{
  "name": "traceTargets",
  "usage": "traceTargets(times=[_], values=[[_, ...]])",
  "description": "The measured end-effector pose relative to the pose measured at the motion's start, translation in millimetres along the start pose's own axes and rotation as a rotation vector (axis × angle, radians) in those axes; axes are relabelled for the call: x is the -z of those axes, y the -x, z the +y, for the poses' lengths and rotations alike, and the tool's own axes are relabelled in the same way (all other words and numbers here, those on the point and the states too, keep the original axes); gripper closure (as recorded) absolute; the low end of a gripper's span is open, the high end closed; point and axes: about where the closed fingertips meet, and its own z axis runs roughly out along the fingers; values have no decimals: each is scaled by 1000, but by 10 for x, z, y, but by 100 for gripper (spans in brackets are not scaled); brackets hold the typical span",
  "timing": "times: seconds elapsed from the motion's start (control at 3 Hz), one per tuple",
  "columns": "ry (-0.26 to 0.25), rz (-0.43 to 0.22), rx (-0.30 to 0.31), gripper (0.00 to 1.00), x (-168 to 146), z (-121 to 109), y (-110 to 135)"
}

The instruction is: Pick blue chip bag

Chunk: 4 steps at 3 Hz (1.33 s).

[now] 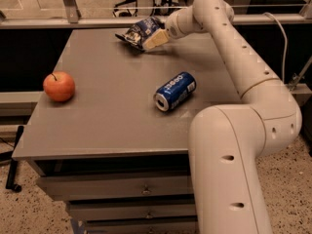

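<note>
A grey table (112, 126) with drawers (117, 186) beneath it is seen from above and in front. A white robot arm (243, 62) rises from the lower right of the frame, bends at the right edge and reaches back towards the upper centre.

The gripper (155, 39) is found at the upper centre of the frame, at the far end of the table. It is pressed against the right edge of the blue chip bag (138, 29), a crumpled dark-blue foil packet with white patches. The bag is placed in the upper centre, just left of the gripper and close to the table's far edge.

Whether the gripper is clamped on the bag or merely set against it cannot be told. It also cannot be told whether the bag rests on the table or has been raised slightly off it.

A blue soda can (174, 90) is lying on its side near the centre of the frame, well apart from the bag. A red apple (59, 86) is set at the left of the frame, near the table's left edge. Neither is touched.

As a judgement, the reach to the right object appears to be done and contact has been made. A secure grasp is yet to be confirmed, and a clear lift away from the table is left to be carried out.
</note>
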Motion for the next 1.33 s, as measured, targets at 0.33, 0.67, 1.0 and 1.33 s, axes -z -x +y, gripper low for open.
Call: traceTargets(times=[0.33,0.67,1.0,1.33], values=[[19,-16,-5,25,-92,-1,-48],[14,-30,0,48,-26,-68,-53],[-9,-63,17,71,223,-172,51],[-12,-130,48,95,626,-181,269]])
